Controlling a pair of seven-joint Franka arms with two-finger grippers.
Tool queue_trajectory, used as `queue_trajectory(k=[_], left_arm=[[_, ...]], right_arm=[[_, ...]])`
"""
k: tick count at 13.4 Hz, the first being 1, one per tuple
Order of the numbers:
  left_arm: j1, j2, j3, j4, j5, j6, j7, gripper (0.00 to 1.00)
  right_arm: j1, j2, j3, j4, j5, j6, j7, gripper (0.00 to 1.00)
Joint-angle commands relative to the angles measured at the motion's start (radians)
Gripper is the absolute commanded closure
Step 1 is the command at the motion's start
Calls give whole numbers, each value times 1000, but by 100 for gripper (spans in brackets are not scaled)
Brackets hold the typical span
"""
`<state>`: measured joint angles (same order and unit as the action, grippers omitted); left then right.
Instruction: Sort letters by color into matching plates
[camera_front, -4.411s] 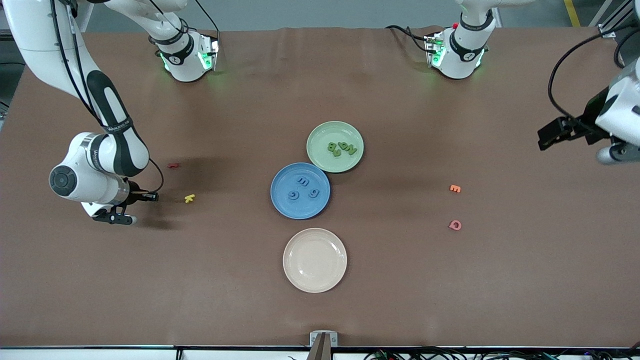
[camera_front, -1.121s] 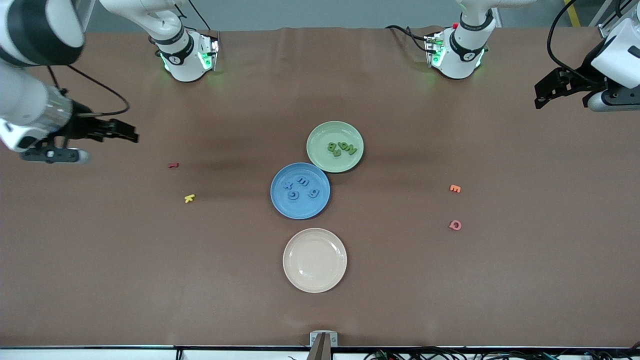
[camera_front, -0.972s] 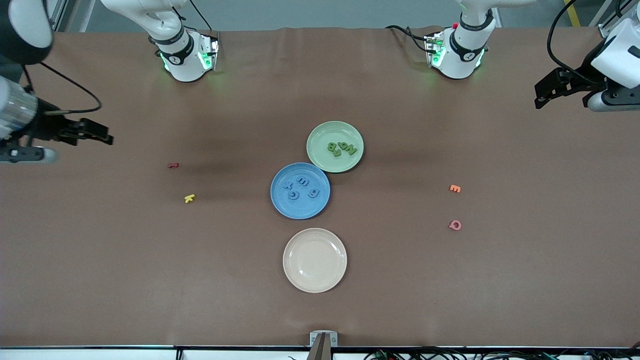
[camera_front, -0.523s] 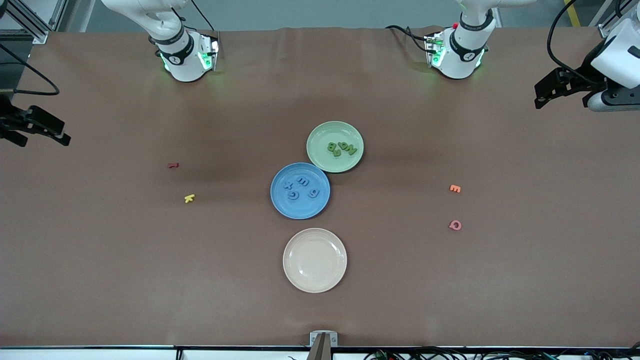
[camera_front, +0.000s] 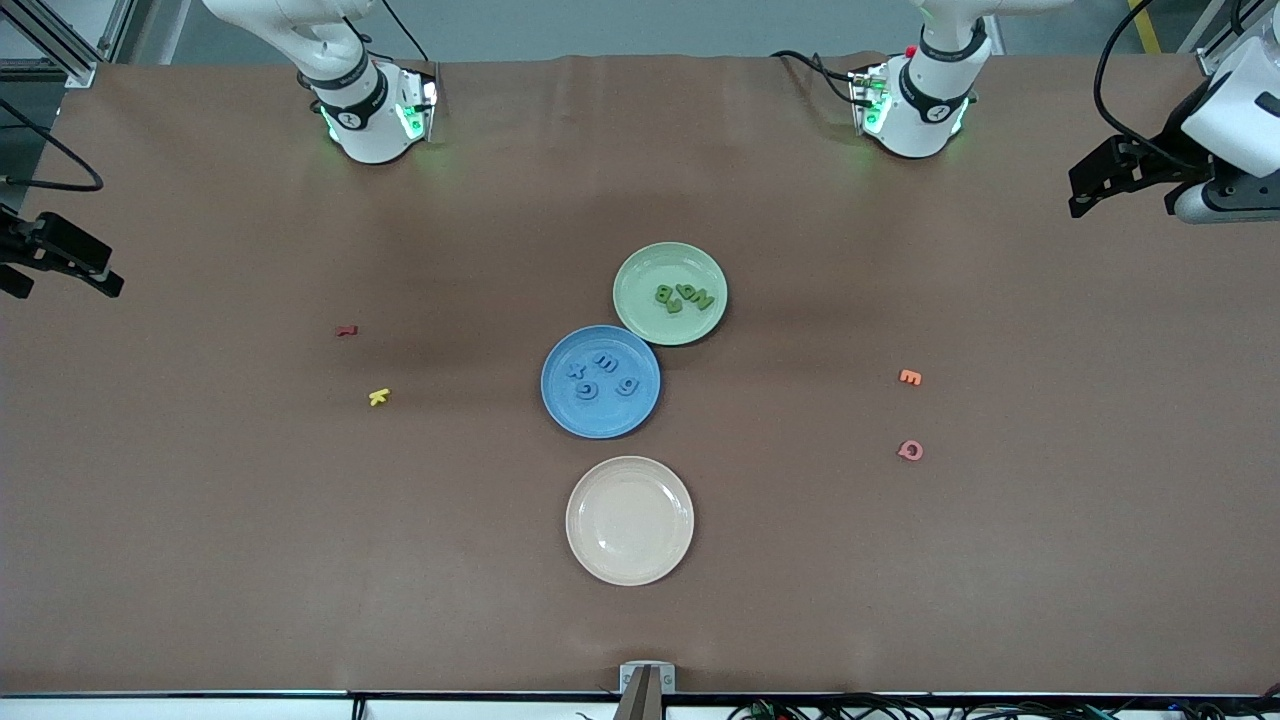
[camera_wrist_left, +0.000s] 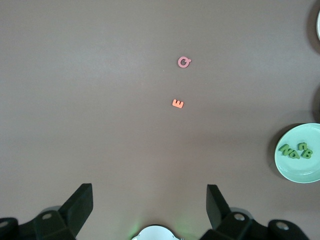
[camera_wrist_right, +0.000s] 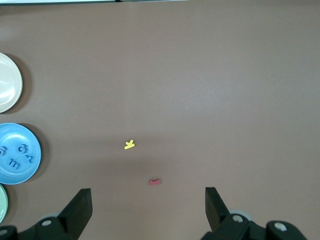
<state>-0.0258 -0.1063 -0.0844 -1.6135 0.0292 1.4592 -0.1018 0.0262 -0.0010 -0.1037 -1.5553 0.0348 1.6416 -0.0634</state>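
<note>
Both the left gripper (camera_wrist_left: 148, 207) and right gripper (camera_wrist_right: 148, 210) gape empty (letters (camera_front: 685, 296) lie plated, well apart).

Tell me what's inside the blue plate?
Four blue letters lie inside the blue plate, spread apart, none piled up. Whatever is under the plate is covered, so it can't be seen.

Front view looks down high over the whole worktop (camera_front: 200, 550); both wrist views look steeply down from high up, each sharing plates with it
</note>
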Motion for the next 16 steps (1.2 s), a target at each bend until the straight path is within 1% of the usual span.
queue_trajectory(k=[1, 11, 16], left_arm=[[4, -24, 0, -19, -15, -8, 19, 0], [4, -20, 0, -5, -17, -10, 24, 0], [7, -9, 8, 30, -15, -10, 28, 0]], right_arm=[[-11, 22, 13, 31, -21, -5, 5, 0], [-26, 21, 12, 81, -24, -19, 0, 0], [-29, 22, 13, 95, -24, -19, 4, 0]])
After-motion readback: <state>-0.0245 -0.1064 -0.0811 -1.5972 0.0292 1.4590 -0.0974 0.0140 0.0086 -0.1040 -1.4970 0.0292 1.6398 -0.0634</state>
